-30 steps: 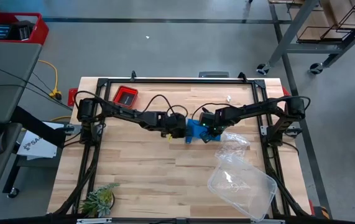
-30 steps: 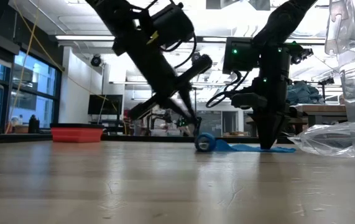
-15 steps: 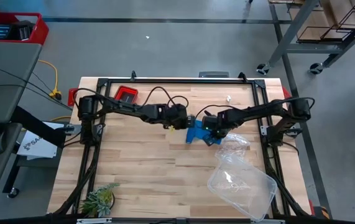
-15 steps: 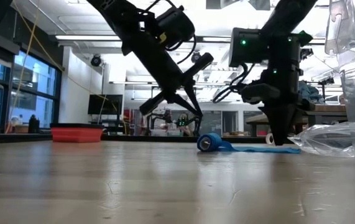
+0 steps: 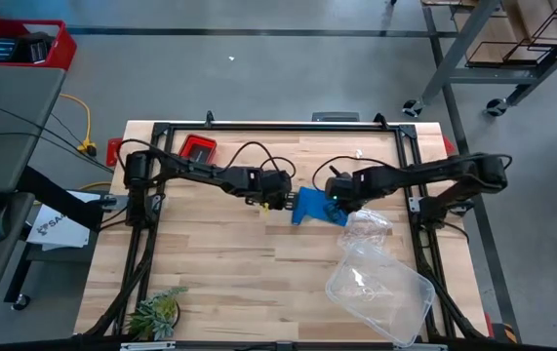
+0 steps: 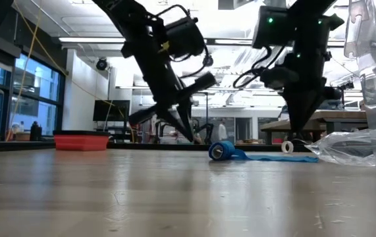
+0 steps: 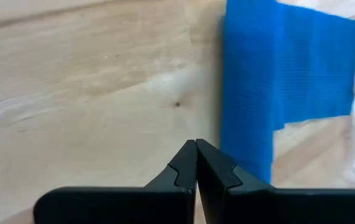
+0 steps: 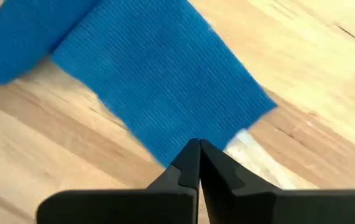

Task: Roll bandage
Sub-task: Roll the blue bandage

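Note:
The bright blue bandage lies on the wooden table, part rolled. In the low view its roll stands on its round side and the flat tail runs from it toward the table's right. My left gripper is shut and empty, low beside the roll on its left; its wrist view shows the bandage just ahead. My right gripper is shut and empty, above the tail's end; the tail lies below its tips.
A crumpled clear bag and a clear plastic tub lie right and near of the bandage. A red tray stands at the far left, a small plant at the near left corner. A small white roll sits behind the tail.
My left gripper has drawn back from the roll toward the table's left. My right gripper has risen off the flat tail and gone a little toward the table's right. The roll has shifted slightly toward the right; the tail stays flat.

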